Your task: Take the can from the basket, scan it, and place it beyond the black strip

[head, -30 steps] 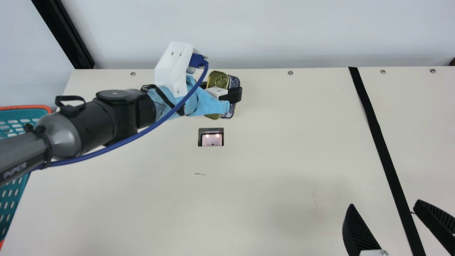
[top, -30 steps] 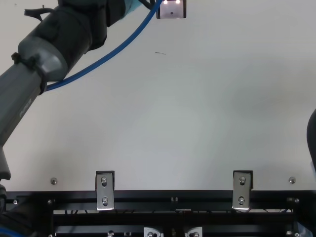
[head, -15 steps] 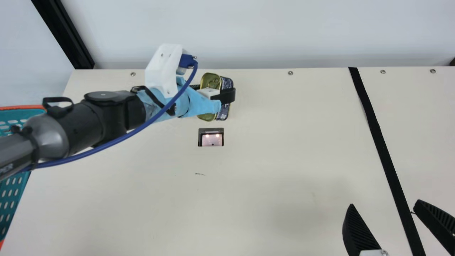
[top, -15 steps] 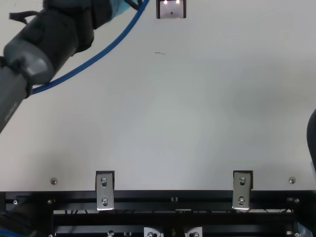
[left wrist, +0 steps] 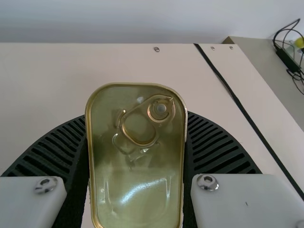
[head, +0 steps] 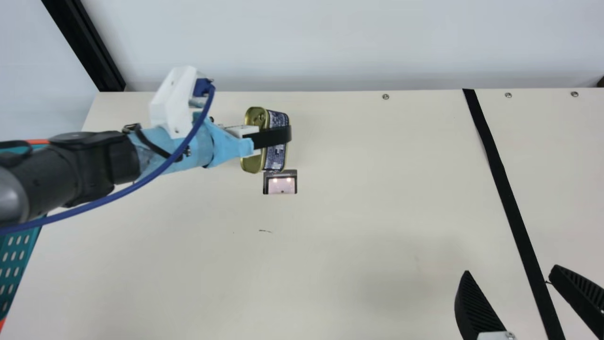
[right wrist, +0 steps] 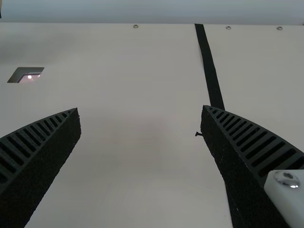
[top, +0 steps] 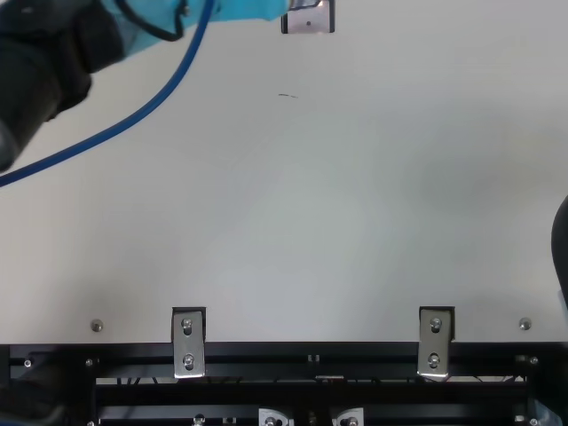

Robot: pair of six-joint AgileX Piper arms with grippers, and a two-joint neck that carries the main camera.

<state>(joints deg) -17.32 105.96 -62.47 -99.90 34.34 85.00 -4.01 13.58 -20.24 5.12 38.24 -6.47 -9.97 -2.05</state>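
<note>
Black left gripper (head: 270,132): clamped on the can, one ribbed finger on each side (good view of both from left wrist).
Can (head: 276,158): in left gripper, on the far side of the scanner and near it; main view has its lower end right at the scanner's edge (gap in height, can't tell). Rounded rectangle, printed blue side toward the strip, long side upright between fingers in left wrist view.
Lid (left wrist: 137,190): gold, facing the left wrist camera.
Ring pull (left wrist: 161,109): on the lid, close to one end (bit of glare lower down).
Left arm (head: 87,165): reaches in from main view's left, light blue wrap (head: 174,151) at the wrist.
Mount (head: 172,101): white, on the wrist.
Cable (head: 141,182): blue, looped along the arm.
Scanner (head: 281,189): set in the table (head: 354,212), two small lights lit (main view).
Mark (head: 265,231): short dark scratch or line, near side of scanner.
Basket (head: 19,255): teal, orange rim, main view's left edge, partly behind the arm.
Right gripper (head: 510,269): near corner of main view, fingers spread well apart (same in right wrist view).
Strip (head: 500,174): black, runs across the table, passes between right gripper's fingers in main view. Can is on the scanner side of it.
Brackets (top: 188,342): metal, on the near rail (top: 266,355), top view.
</note>
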